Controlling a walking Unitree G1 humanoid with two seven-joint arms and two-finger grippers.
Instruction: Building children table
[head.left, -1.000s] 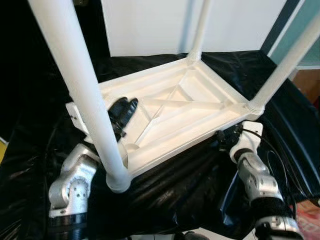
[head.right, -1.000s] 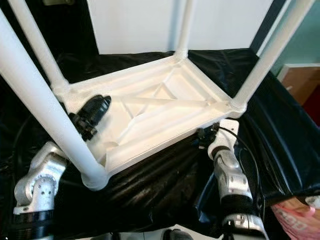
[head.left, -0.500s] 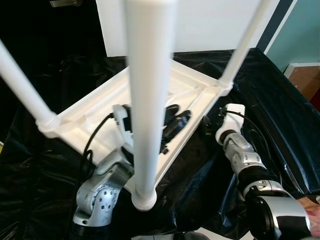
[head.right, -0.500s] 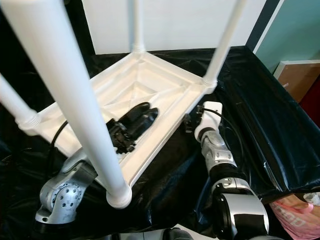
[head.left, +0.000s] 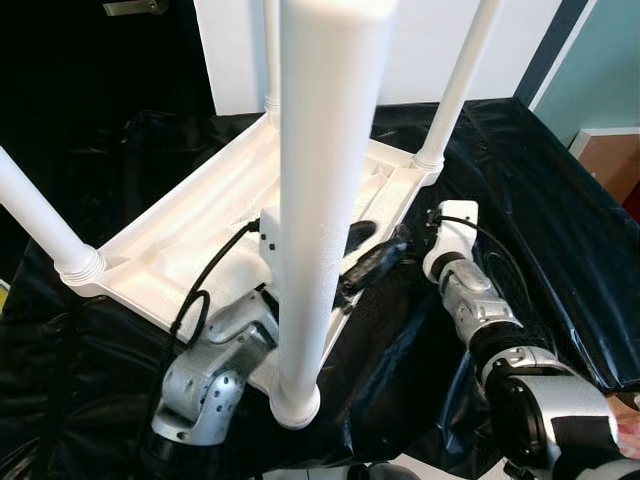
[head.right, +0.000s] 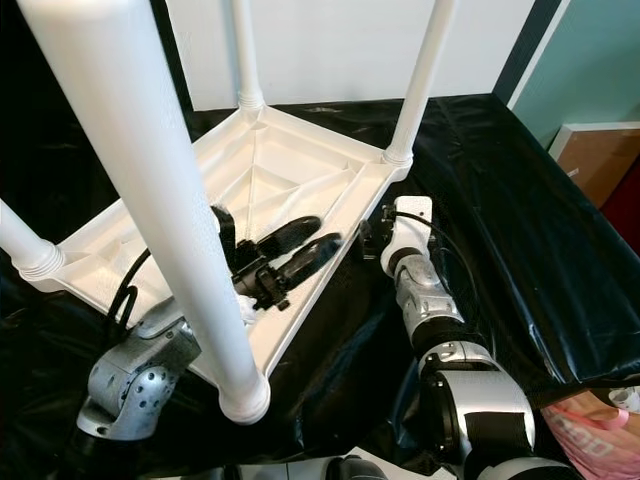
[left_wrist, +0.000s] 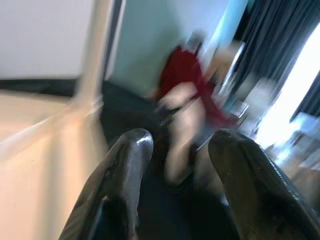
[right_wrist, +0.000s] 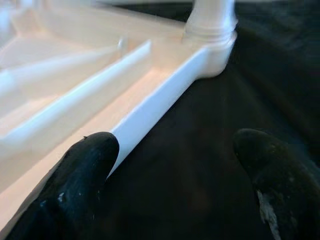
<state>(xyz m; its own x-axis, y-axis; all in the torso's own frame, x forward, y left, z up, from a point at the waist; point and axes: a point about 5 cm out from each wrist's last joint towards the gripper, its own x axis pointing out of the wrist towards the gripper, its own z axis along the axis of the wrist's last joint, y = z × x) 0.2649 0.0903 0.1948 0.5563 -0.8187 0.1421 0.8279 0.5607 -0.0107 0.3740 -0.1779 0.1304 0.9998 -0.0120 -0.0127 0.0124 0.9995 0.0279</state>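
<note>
Upturned table (head.right: 290, 170) on sheet (head.right: 480, 200), legs up

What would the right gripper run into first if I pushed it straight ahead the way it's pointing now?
Most likely the white table: its side rim runs between the open fingers of the right gripper, slanting up to a corner leg socket. The black sheet lies beneath. Depth is unclear, so the rim may be struck sooner.

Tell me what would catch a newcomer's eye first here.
A white children's table lies upside down on black sheeting, its four legs pointing up, the nearest leg looming close to the camera. The left tool reaches over the table's underside, fingers apart; the right tool sits open at its rim.
</note>
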